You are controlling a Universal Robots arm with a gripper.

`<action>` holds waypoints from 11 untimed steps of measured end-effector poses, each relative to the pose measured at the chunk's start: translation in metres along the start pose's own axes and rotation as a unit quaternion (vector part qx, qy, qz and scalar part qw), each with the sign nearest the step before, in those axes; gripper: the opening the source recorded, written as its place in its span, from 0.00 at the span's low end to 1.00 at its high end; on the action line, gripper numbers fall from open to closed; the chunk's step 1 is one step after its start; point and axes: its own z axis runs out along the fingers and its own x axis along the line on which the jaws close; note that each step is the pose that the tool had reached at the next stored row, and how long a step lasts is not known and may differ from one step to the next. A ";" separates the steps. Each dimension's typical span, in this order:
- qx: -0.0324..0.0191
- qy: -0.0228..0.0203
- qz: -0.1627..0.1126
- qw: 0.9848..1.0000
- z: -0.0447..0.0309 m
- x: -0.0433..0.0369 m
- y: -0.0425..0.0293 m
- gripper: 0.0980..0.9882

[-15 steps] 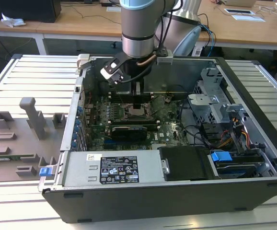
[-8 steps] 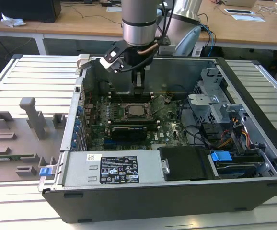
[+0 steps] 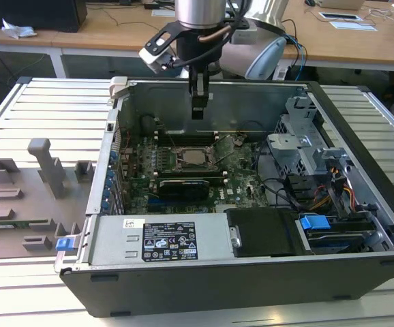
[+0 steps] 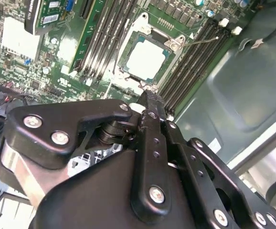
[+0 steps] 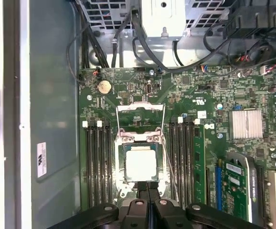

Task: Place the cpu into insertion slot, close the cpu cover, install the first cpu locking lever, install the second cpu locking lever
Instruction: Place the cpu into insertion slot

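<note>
Gripper: the gripper (image 3: 198, 110) is held above the socket area, its fingers pressed together with nothing between them.
Cpu: the cpu (image 5: 141, 164) is seated in the insertion slot (image 5: 121, 162), silver top up.
Cover: in the first wrist view, the cpu cover (image 5: 141, 107) appears swung back beyond the slot.
Case: in the exterior view, the open computer case (image 3: 251, 279) is seen whole, with the green board (image 3: 241, 187) inside.
Lever: in the second wrist view, a thin lever wire (image 4: 200, 42) is seen crossing the memory slots (image 4: 190, 62).

In the first wrist view my fingers (image 5: 143, 192) hide one edge of the insertion slot (image 5: 120, 164); in the exterior view the cpu (image 3: 195, 158) is too small to judge its seating.
</note>
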 end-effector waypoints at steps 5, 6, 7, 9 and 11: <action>0.000 0.000 0.000 1.000 -0.0025 0.0000 0.0001 0.01; 0.000 0.000 0.000 1.000 -0.0026 0.0000 0.0001 0.01; 0.000 0.000 0.000 1.000 -0.0027 0.0000 0.0001 0.01; 0.000 0.000 0.000 1.000 -0.0028 0.0000 0.0002 0.01; 0.000 0.000 0.000 1.000 -0.0029 0.0000 0.0002 0.01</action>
